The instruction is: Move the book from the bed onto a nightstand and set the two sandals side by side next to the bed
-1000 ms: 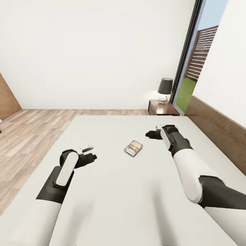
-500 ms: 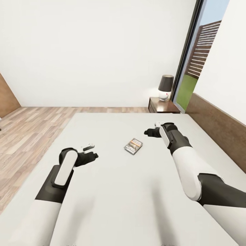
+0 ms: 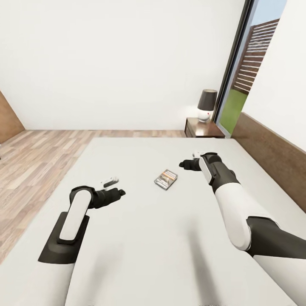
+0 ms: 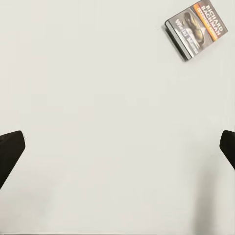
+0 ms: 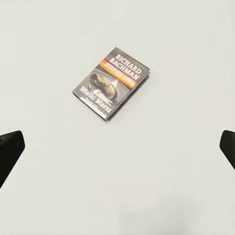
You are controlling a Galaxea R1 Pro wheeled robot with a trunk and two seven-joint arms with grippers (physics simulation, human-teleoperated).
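book (image 3: 165,179) flat on bed (image 3: 170,238), right gripper (image 3: 185,164) spread beside it

Book (image 3: 165,179) flat mid-bed (image 3: 148,255), nightstand (image 3: 204,128) beyond its far corner.

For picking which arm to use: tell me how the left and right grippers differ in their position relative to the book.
The right gripper hovers close to the book; the left gripper sits farther off. The right gripper lies toward the nightstand side, the left gripper toward the floor side. Both are open above the mattress.
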